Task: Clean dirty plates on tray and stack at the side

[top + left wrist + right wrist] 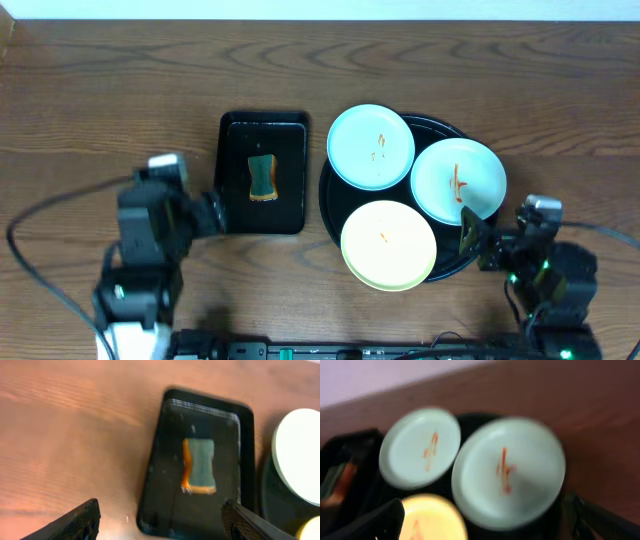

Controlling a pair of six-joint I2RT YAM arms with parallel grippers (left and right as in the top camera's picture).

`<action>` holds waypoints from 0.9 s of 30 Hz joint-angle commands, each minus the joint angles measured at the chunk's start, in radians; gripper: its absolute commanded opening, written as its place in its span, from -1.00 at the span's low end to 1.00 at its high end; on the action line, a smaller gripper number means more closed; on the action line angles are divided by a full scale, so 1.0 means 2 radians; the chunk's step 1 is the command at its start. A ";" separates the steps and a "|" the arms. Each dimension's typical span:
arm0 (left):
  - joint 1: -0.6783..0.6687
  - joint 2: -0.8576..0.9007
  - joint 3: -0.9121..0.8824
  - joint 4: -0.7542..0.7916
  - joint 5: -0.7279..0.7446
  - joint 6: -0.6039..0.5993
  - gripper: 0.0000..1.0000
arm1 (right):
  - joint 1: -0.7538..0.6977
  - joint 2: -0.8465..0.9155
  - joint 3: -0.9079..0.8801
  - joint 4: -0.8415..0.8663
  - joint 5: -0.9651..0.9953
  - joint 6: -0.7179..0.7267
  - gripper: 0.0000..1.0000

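Overhead, the three plates lie face up on the round black tray at the right of the bench: one blue-green plate at the far left of the tray, a second blue-green plate at its right, and the yellow plate nearest the robot. All three carry thin orange-red smears. The far-left plate and the yellow one reach out past the tray's rim, and the three rims crowd one another; we cannot tell whether they overlap or only touch.

The left tool hangs wide and empty by the left side of the small rectangular tray, where the sponge lies. The right tool is also wide and empty, just beside the near edge of the right-hand plate.

We judge the main risk to be the crowding: lifting or pressing one plate could drag or tilt its neighbour. A plate overhanging the rim could also rock or slide off under a hard wipe. A thin, smooth plate edge may slip from a shallow pinch.

Being round, the plates have no long axis of their own. Their smears run roughly from the far side toward the near side, and the sponge's long side runs the same way.
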 commanded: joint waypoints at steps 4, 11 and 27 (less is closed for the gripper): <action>0.001 0.134 0.143 -0.125 0.033 -0.004 0.57 | 0.008 0.148 0.124 -0.124 -0.058 0.001 0.98; 0.001 0.201 0.165 -0.155 0.033 -0.004 0.58 | 0.008 0.263 0.164 -0.165 -0.038 -0.008 0.99; -0.040 0.271 0.163 -0.039 0.076 0.005 0.58 | 0.054 0.372 0.153 -0.139 -0.084 -0.022 0.67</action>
